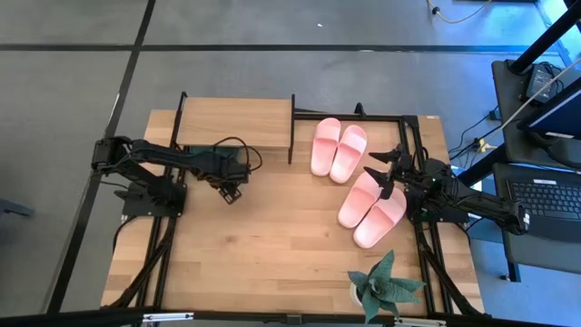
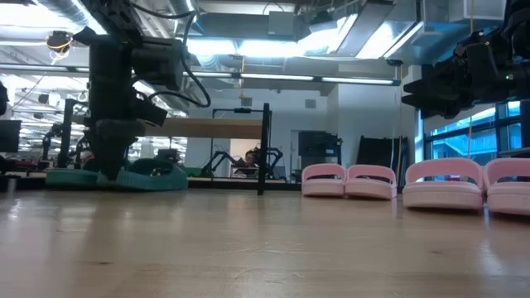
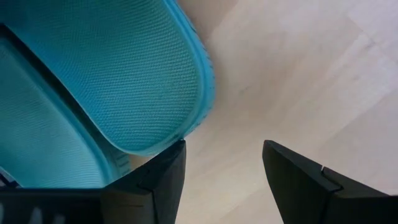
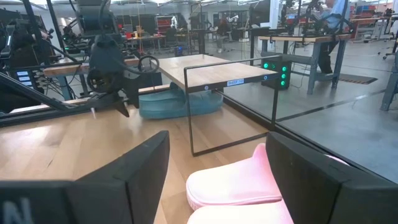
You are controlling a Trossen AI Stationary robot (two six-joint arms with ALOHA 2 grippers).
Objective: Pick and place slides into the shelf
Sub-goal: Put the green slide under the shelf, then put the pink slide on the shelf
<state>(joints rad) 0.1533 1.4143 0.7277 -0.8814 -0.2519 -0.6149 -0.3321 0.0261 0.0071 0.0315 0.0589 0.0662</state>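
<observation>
We see left gripper (image 1: 232, 193) at front edge of shelf (image 1: 238, 122), fingers parted, nothing clamped; green slides (image 2: 124, 176) lie under shelf plank, just beside fingertips toward 12 o'clock in high view. Right gripper (image 1: 388, 179) hovers over near pink pair (image 1: 372, 205), fingers spread wide, empty. That pair's long axis runs 1-to-7 o'clock; which end is toe, we cannot tell. Far pink pair (image 1: 338, 149) lies at 11 o'clock from right gripper, beside shelf. Right arm nearer; we judge near pair next.
</observation>
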